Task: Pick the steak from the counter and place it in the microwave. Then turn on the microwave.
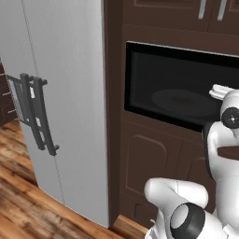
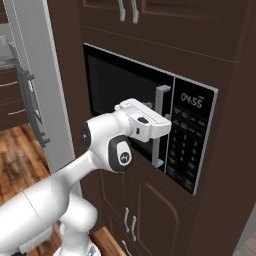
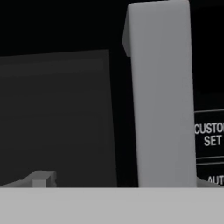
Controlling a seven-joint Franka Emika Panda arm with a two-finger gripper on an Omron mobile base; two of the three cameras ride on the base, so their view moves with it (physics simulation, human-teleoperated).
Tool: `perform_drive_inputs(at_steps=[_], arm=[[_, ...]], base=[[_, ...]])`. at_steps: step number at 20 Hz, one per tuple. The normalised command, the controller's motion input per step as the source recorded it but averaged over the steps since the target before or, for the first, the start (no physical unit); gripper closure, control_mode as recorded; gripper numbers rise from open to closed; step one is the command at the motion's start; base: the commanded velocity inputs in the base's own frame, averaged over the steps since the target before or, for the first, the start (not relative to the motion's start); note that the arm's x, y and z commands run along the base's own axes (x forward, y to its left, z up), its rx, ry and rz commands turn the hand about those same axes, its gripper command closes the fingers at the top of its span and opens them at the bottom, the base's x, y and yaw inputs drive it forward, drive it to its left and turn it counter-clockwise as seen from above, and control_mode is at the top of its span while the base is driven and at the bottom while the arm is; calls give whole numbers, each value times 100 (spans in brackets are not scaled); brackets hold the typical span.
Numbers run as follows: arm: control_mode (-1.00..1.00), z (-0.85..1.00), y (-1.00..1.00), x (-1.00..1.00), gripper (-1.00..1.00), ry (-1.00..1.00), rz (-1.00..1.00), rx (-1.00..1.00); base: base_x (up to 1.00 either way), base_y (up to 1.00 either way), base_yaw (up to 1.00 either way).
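Note:
The microwave [image 2: 125, 82] is built into dark brown cabinetry, and its dark glass door [image 1: 177, 88] is closed. A vertical grey door handle [image 2: 161, 107] stands left of the keypad [image 2: 182, 150] and the digital display [image 2: 192, 101]. My gripper [image 2: 161, 128] is right at this handle and open. In the hand view the handle [image 3: 162, 96] rises close up between my spread fingertips [image 3: 41, 179], with the gripper [image 3: 126, 181] not closed on it. The steak and the counter are out of view.
A tall grey fridge [image 1: 60, 107] with dark bar handles [image 1: 39, 112] stands left of the microwave column. Brown cabinet doors [image 2: 150, 215] sit below the microwave and more above it. Wood floor [image 1: 18, 186] lies at the lower left.

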Motion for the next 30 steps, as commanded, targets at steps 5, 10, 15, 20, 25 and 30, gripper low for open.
perform_drive_inputs(at_steps=[5,10,15,20,25,30], arm=[[-100,0,0,-3,-100,0,0,0],[-100,0,0,-8,-100,0,0,0],[-100,0,0,-19,-100,0,0,0],[-100,0,0,-42,-100,-4,0,-1],[-100,0,11,-44,-100,-8,2,-3],[-100,6,25,-34,-100,-7,1,-3]], base=[[0,0,0],[0,0,0],[0,0,0],[0,0,0],[0,0,0],[0,0,0]])
